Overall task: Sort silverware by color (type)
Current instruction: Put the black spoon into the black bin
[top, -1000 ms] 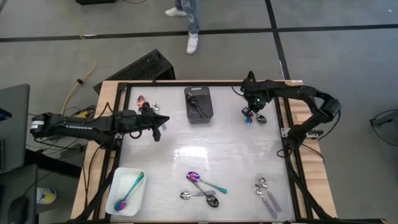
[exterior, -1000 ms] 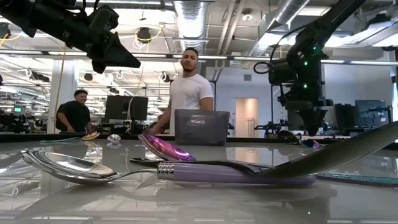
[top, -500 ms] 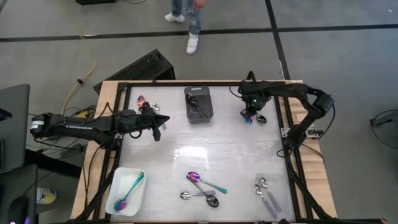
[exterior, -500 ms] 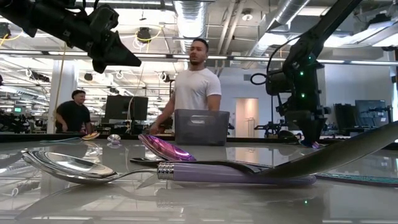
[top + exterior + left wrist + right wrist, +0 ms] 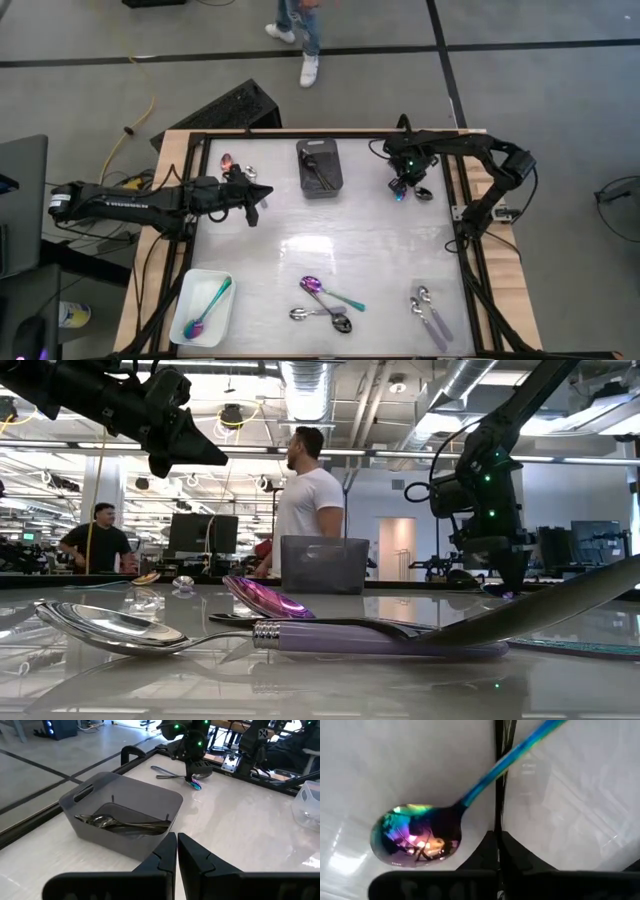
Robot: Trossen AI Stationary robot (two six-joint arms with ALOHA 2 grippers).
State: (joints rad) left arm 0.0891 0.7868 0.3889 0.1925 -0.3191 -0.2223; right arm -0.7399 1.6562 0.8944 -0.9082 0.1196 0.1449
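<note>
As seen in high view, table = clock face.
- L gripper (image 5: 252, 203): 9 o'clock, raised, fingers pressed together, empty.
- White tray (image 5: 190, 290), 7 o'clock: 1 rainbow spoon (image 5: 208, 305).
- 11 o'clock: spoon pair (image 5: 226, 160).
- Bin (image 5: 335, 150), 12 o'clock: dark spoons (image 5: 125, 824) clear only in L wrist view; count unclear.
- 6 o'clock: spoon trio (image 5: 325, 290).
- 5 o'clock: lilac-handled pair (image 5: 432, 320).
- R gripper (image 5: 403, 183), 1 o'clock: fingers closed at dark spoon (image 5: 415, 835); grip uncertain. 1 further spoon (image 5: 424, 193) beside it.
- Low view only: 2 persons (image 5: 305, 500) beyond table.

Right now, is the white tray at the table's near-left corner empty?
No, the white tray holds one rainbow spoon lying inside it.
</note>
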